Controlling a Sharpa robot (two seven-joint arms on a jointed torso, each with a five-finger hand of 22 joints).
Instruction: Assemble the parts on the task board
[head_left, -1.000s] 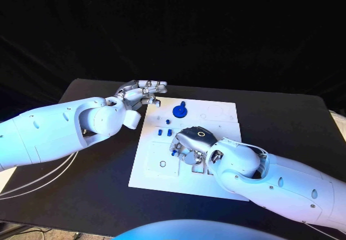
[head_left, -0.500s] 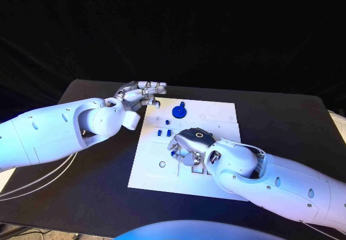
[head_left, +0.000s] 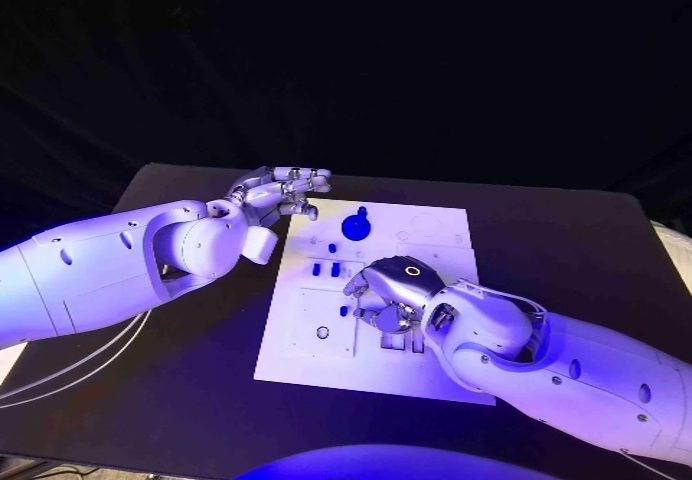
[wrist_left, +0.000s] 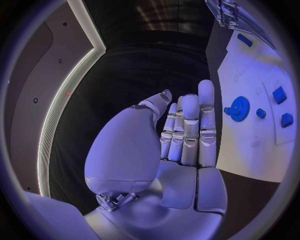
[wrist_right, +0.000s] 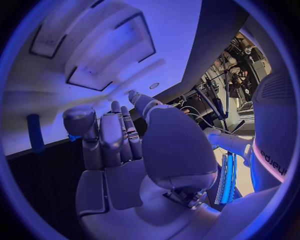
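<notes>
Right hand (head_left: 387, 295) sits over the middle of the task board (head_left: 433, 375), palm down, fingers curled in toward the board surface. Wrist view shows its fingers (wrist_right: 112, 137) side by side and bent, nothing visibly held between them; can't tell if a fingertip touches a part. A dark blue bar-shaped part (wrist_right: 35, 132) lies just beside the fingertips in that view.

Left hand (head_left: 281, 190) hovers at the board's far left corner, over the black table (head_left: 173, 390), not on the board. Fingers (wrist_left: 194, 125) straight and close together, thumb alongside, palm bare: holding nothing.

Task board: white rectangular plate, slightly skewed, mid-table, with shallow rectangular recesses (head_left: 325, 320) on its near part, just right of centre, and faint round outlines toward its far right corner.

Parts, relative to the board:
- blue gear-like disc with a small knob (head_left: 356, 226) near the far edge, left of centre; same piece in left wrist view (wrist_left: 238, 108), toothed rim visible
- small blue dot (head_left: 332, 247) just beside the disc, nearer side
- two short blue upright pegs (head_left: 329, 269) on the left half, between the disc and the right hand
- small blue peg (head_left: 343, 310) touching or just beside the right hand's fingertips; can't tell which
</notes>
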